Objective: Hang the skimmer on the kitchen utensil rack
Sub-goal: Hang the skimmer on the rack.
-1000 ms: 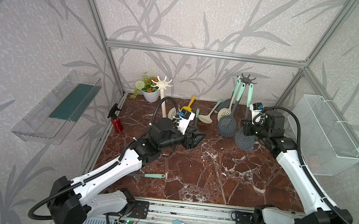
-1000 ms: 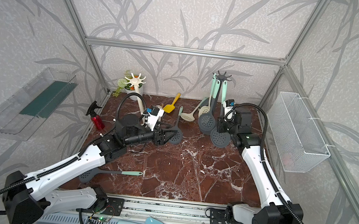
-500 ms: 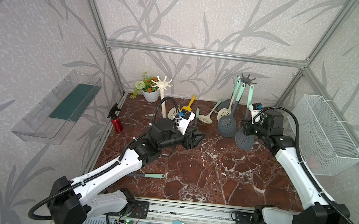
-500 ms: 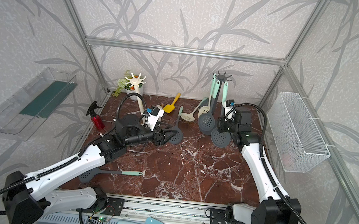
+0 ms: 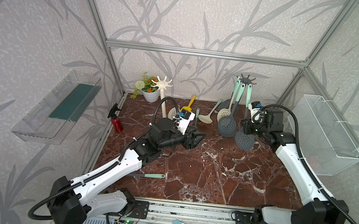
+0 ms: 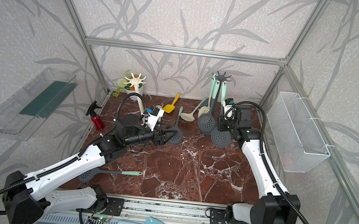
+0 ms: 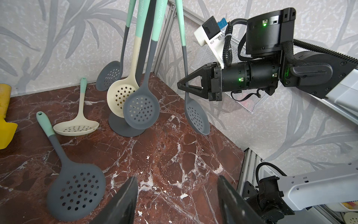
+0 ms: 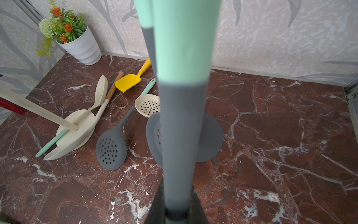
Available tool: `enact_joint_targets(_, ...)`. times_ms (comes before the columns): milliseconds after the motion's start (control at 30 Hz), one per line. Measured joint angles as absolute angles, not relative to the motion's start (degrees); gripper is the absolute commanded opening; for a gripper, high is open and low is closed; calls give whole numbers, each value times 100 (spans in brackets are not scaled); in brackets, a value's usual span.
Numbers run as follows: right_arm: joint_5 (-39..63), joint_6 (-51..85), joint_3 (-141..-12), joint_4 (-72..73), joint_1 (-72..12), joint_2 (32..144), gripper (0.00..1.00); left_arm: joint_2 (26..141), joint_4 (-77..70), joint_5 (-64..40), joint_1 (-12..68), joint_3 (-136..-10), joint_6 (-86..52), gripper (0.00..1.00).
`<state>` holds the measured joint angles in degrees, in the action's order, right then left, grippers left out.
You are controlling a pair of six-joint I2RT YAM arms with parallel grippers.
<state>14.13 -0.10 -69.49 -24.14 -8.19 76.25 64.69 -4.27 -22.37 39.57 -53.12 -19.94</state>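
- Skimmer [image 7: 196, 118]: upright just beside rack [image 5: 248, 79], head seemingly clear of bench [image 5: 213, 167]; hooked on or not, cannot tell.
- Right end effector [image 7: 183, 87] clamped on its grey shaft; left end effector [image 7: 176, 203] open, empty.
- Likely light, rubbery, head floppy; a low shaft hold leaves the top loop free.

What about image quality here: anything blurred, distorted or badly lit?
Right wrist view: the skimmer handle fills the centre, close and soft, while the tabletop behind is sharp. Left wrist view: sharp, except that the arm's own fingers at the frame edge are dark and soft. Both top views: evenly lit and sharp, with no harsh shadows or glare.
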Motion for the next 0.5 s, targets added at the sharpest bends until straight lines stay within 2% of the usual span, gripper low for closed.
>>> enact_joint_targets(500,1553,-115,-7607,-2965,-812,8189,0,6469,-423,-2233,3957,-5315,-1977,64)
